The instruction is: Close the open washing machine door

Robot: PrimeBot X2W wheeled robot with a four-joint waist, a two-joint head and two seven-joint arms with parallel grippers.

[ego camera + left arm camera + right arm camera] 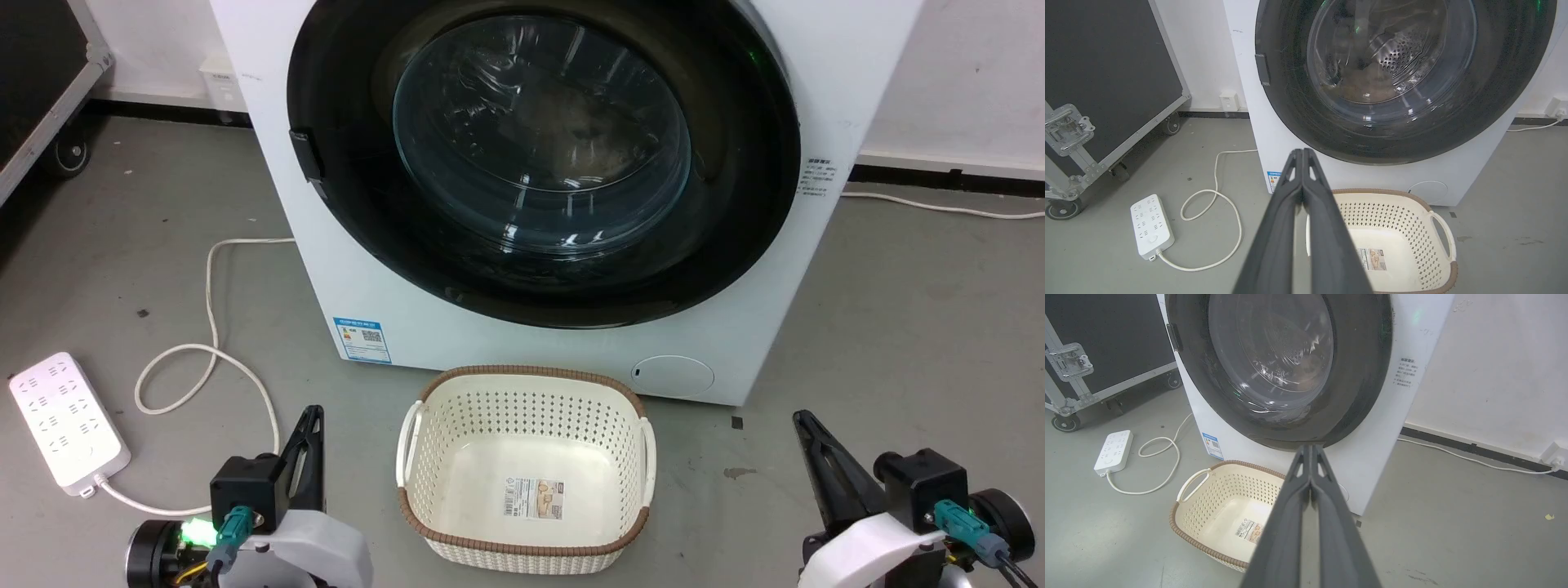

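Both low, left gripper (313,415), right gripper (803,420) (each closed)

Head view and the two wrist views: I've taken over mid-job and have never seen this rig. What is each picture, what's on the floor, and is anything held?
There are three cameras. The head view looks down from the robot's head: its left gripper is at lower left, its right gripper at lower right. Each wrist view looks along its own arm's gripper, which rises from the bottom edge. Both grippers are shut and hold nothing. Ahead stands the washing machine. The washing machine door looks flush against its front, though I can't tell whether it is latched. On the floor, a cream laundry basket sits before the machine, and a white power strip lies to the robot's left.
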